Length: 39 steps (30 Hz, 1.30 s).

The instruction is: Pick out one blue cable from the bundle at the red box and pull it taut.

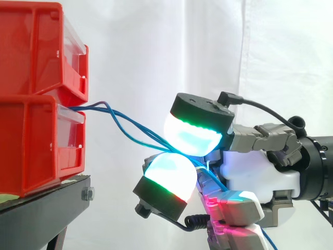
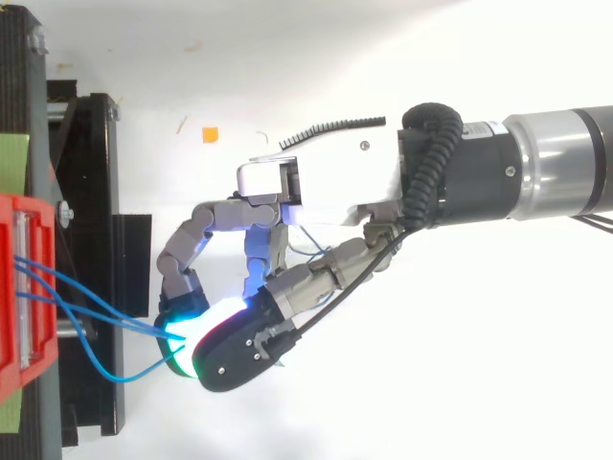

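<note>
Two stacked red boxes (image 1: 36, 140) sit on a black stand at the left; from above their edge is the red box (image 2: 19, 287). Thin blue cables (image 1: 130, 130) come out between the boxes and slope down to the right into my hand (image 1: 260, 177). Two glowing fingertips (image 1: 192, 133) are curled together and pinch the strands between them. In the top view the blue cables (image 2: 86, 302) run from the box to the hand (image 2: 326, 192), and one strand hangs in a slack loop below the others. I cannot tell how many strands are in the pinch.
The black stand (image 1: 47, 203) carries the boxes, and its frame (image 2: 96, 192) ends well short of the hand. A white curtain hangs behind. A small orange scrap (image 2: 210, 134) lies on the white floor. A green strip (image 2: 11, 163) sits on the stand's far left.
</note>
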Tool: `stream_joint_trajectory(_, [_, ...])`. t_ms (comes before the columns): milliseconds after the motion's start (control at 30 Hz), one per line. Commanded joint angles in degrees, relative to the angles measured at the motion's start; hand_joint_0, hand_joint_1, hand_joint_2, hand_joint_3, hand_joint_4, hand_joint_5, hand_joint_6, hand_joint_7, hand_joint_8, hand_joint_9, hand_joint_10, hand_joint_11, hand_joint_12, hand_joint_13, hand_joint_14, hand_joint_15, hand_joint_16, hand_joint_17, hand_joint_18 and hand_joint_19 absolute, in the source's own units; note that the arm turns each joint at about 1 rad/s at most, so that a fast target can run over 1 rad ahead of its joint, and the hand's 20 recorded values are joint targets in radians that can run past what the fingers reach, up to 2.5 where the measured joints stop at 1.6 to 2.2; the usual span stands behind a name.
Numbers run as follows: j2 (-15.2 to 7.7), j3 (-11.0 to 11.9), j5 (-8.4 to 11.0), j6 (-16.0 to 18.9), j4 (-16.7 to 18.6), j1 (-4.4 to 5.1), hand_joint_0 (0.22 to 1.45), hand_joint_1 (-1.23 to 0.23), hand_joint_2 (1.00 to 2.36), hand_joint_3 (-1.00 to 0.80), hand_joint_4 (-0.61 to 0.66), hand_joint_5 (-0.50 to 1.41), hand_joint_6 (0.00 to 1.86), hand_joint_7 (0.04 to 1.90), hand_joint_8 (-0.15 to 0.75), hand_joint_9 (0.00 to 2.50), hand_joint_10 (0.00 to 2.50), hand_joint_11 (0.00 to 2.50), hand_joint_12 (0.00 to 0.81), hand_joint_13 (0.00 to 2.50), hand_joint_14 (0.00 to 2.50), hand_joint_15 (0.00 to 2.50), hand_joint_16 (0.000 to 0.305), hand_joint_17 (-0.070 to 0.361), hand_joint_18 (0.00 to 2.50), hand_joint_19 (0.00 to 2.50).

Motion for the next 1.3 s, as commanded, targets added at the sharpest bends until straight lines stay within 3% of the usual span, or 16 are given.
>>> stream_joint_trajectory(0, [0.0,0.0,0.0,0.0,0.0,0.0,0.6,-0.67,1.02,-0.1,0.08,-0.1,0.89,1.03,0.384,1.43,0.02,0.75,0.434,1.37,0.02,0.62,0.066,0.148,1.3,0.59])
stream_joint_trajectory(333, [0.0,0.0,0.0,-0.1,0.4,0.09,0.64,-0.8,1.02,-0.08,0.02,-0.12,0.92,1.06,0.359,1.34,0.02,0.78,0.414,1.32,0.02,0.63,0.06,0.134,1.2,0.59])
stream_joint_trajectory(967, [0.0,-0.1,0.09,-0.3,0.9,0.09,0.77,-0.84,1.0,-0.5,-0.11,-0.14,0.93,1.14,0.334,1.33,0.03,0.82,0.373,1.27,0.02,0.63,0.051,0.114,1.12,0.58])
stream_joint_trajectory(1067, [0.0,-0.1,0.09,-0.4,0.9,0.09,0.71,-0.83,1.0,-0.5,-0.06,-0.13,0.94,1.07,0.33,1.33,0.03,0.81,0.371,1.28,0.02,0.63,0.05,0.113,1.12,0.59])
stream_joint_trajectory(1100, [0.0,-0.1,0.09,-0.4,0.9,0.09,0.64,-0.77,1.0,-0.5,0.04,-0.12,0.93,1.03,0.326,1.36,0.03,0.81,0.367,1.28,0.02,0.64,0.05,0.112,1.12,0.6])
stream_joint_trajectory(1267, [0.0,-0.1,0.09,-0.5,0.9,0.0,0.5,-0.63,1.0,-0.5,0.07,-0.11,0.92,0.97,0.346,1.4,0.02,0.78,0.397,1.32,0.02,0.63,0.057,0.128,1.19,0.6])
